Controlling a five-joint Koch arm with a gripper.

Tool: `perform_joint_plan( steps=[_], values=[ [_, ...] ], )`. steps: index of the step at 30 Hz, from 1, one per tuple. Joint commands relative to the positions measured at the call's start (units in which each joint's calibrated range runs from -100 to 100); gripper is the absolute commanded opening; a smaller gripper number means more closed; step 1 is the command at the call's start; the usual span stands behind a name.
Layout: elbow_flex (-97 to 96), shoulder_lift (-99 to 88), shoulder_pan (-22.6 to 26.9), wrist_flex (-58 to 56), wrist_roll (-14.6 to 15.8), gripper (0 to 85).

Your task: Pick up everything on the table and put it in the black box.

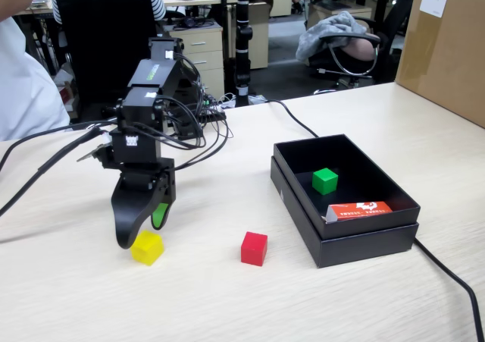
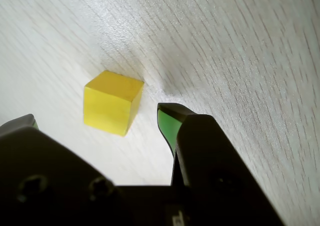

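I see one of three cubes done: the green cube (image 1: pixel 325 180) lies in the black box (image 1: pixel 362 237). My gripper (image 1: pixel 144 232) hangs jaws spread around the yellow cube (image 1: pixel 147 247) on the table (image 1: pixel 227 304); the red cube (image 1: pixel 254 248) waits beside the box.

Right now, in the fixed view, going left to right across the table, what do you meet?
gripper → yellow cube → red cube → black box, which holds the green cube and, further right, the orange-red carton.
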Motion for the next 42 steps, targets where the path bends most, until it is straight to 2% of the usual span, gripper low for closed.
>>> perform_joint_plan(
  steps=[1, 25, 30, 38, 41, 42],
  values=[
    [4.3, 0.2, 0.0, 2.0, 0.3, 47.9],
    [6.3, 6.2, 0.6, 0.8, 0.1, 47.5],
    [6.3, 6.4, 0.6, 0.7, 0.0, 42.6],
    [6.3, 6.5, 0.7, -0.5, -0.4, 42.2],
    [6.3, 6.5, 0.7, -0.7, -0.4, 35.2],
    [6.3, 6.5, 0.7, -0.7, -0.4, 35.2]
  ],
)
